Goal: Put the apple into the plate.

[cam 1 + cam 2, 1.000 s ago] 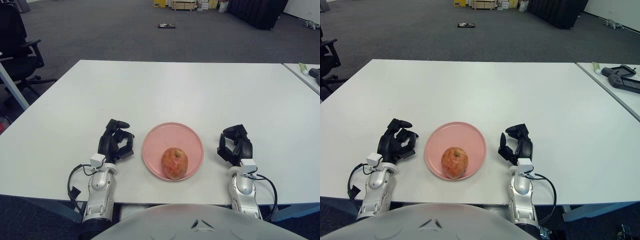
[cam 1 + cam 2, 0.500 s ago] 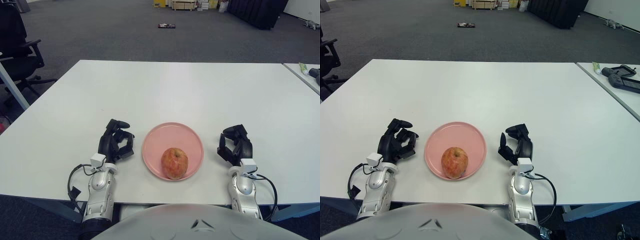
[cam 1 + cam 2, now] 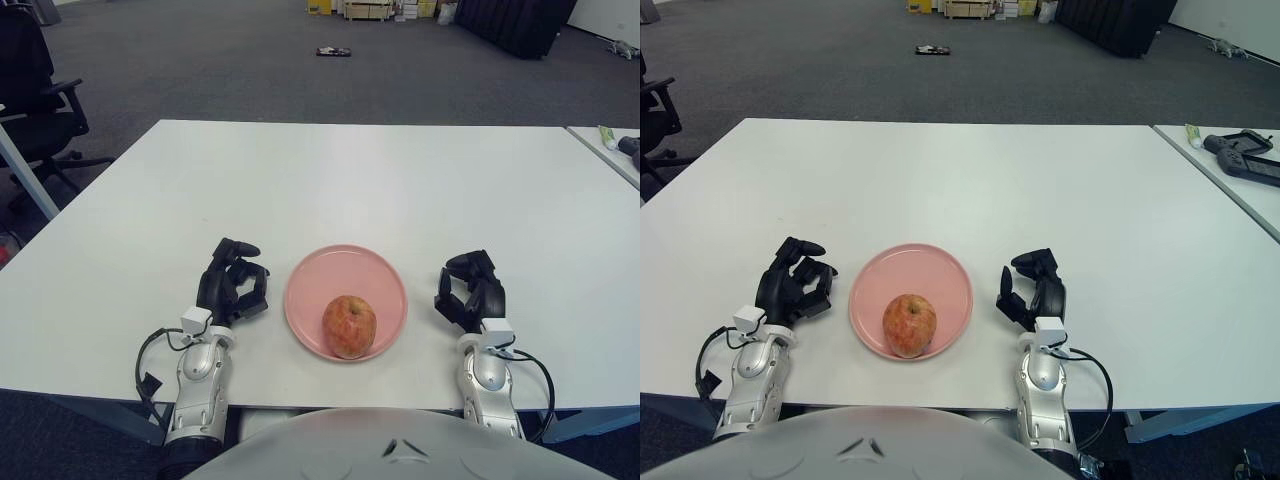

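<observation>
Apple (image 3: 349, 325): sits in the pink plate (image 3: 345, 270), on the side near the robot.
Plate: on the white bench (image 3: 350, 180), between the two hands.
Left hand (image 3: 232, 281): rests on the bench, fingers curled, holding nothing.
Right hand (image 3: 470, 289): same, beside the plate.

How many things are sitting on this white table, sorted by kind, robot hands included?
Red-yellow apples: 1
Round pink plates: 1
Black three-finger robot hands: 2, left hand, right hand
Total: 4
</observation>
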Controlling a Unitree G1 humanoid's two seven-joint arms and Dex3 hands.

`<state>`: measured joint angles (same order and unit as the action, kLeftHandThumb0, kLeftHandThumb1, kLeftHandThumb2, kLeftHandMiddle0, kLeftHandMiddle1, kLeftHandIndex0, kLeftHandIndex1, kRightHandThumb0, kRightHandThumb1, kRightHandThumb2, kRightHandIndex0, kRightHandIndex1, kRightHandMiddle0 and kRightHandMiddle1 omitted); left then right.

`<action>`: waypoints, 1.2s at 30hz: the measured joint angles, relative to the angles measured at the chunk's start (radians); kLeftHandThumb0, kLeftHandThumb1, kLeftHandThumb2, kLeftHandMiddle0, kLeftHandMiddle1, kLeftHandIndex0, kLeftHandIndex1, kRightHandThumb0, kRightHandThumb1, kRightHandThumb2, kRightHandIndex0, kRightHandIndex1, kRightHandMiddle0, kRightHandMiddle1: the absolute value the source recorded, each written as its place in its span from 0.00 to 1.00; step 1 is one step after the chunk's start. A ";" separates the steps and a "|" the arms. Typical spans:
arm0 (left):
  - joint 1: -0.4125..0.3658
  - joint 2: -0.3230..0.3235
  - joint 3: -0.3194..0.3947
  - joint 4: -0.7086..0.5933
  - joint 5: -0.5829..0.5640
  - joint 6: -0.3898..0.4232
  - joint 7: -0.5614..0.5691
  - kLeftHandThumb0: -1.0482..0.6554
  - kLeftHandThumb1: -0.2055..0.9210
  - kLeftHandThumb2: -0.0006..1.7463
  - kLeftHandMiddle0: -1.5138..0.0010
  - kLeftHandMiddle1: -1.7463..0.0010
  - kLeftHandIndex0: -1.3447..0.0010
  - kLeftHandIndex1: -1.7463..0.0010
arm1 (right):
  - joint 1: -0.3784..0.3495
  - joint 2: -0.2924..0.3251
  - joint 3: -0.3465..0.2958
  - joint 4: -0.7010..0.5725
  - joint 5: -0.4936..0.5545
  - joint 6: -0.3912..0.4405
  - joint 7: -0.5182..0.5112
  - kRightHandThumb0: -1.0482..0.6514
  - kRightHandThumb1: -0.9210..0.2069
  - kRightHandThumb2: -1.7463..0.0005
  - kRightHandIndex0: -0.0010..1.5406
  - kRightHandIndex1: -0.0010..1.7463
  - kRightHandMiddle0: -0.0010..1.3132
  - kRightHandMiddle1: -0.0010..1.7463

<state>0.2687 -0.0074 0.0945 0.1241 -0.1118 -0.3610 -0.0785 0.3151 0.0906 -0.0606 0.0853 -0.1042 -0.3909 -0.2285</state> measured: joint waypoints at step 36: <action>0.011 -0.011 0.001 -0.017 -0.001 0.015 0.000 0.61 0.56 0.65 0.61 0.13 0.71 0.00 | 0.037 -0.002 0.005 -0.039 0.002 0.012 0.039 0.38 0.29 0.45 0.43 0.88 0.30 1.00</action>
<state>0.2796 -0.0185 0.0952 0.1070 -0.1132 -0.3463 -0.0784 0.3519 0.0890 -0.0554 0.0467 -0.1018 -0.3785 -0.1897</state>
